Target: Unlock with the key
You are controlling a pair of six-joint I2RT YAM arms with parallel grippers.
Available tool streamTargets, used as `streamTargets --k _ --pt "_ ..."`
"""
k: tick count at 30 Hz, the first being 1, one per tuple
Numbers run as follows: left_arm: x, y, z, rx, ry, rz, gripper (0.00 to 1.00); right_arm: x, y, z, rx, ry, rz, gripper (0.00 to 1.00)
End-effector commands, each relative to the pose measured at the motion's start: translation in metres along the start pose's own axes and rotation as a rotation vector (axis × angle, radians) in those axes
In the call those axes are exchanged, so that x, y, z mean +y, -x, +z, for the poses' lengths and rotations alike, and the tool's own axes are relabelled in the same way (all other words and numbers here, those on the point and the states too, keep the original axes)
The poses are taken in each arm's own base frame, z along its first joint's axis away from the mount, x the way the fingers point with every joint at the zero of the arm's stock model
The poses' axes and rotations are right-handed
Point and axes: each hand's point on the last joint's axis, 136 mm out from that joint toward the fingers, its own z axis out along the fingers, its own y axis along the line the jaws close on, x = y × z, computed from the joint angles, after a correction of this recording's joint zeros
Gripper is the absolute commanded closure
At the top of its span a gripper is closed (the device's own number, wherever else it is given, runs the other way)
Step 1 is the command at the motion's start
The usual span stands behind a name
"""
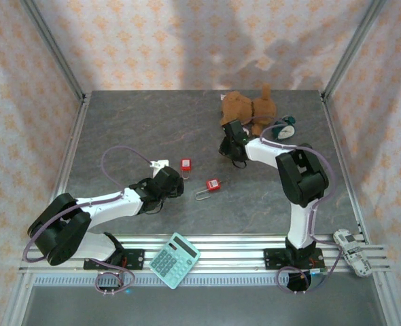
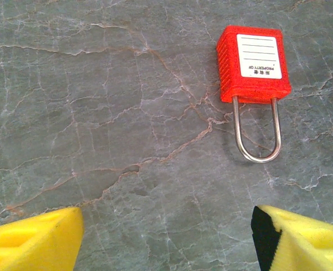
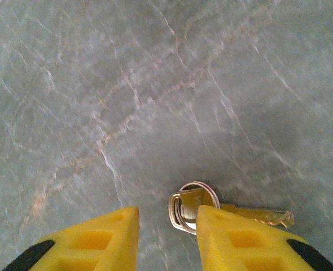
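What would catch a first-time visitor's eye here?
The bright red padlock lies flat on the grey marbled table, just ahead of the open left gripper. Next comes the brass key on its ring, at the yellow tips of the right gripper. A brown teddy bear sits at the table's far side.

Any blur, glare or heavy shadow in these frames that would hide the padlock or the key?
Left wrist: sharp, padlock label print legible, soft shadow under its shackle. Right wrist: softer focus, table veins smeared, key recognisable. Top external: even light, no glare.
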Motion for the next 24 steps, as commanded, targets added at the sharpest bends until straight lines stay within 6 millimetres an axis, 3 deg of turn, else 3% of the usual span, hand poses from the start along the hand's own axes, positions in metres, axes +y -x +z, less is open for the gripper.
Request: streamTargets --k 1,4,9,14,18,24 --pt "-0.003 0.009 -0.005 -0.035 -0.003 0.017 0.21 -0.03 -0.042 -0.014 0.128 -0.049 -0.084 0.67" --pt "-0.003 0.009 -0.005 -0.033 -0.004 0.024 0.21 -0.046 -0.047 -0.037 0.118 -0.083 -0.152 0.67" --pt "-0.011 0.011 -0.002 -0.027 -0.023 0.025 0.21 -0.074 -0.038 -0.068 0.047 -0.193 -0.2 0.67" --pt "-0.017 0.008 0.001 0.0 -0.044 0.025 0.22 -0.077 -0.032 -0.086 -0.003 -0.196 -0.199 0.67" --pt "-0.016 0.008 0.0 0.002 -0.043 0.029 0.22 -0.083 -0.036 -0.079 0.015 -0.209 -0.215 0.72" --pt "-0.014 0.008 -0.003 0.001 -0.036 0.033 0.22 -0.073 -0.048 -0.057 0.086 -0.151 -0.238 0.77"
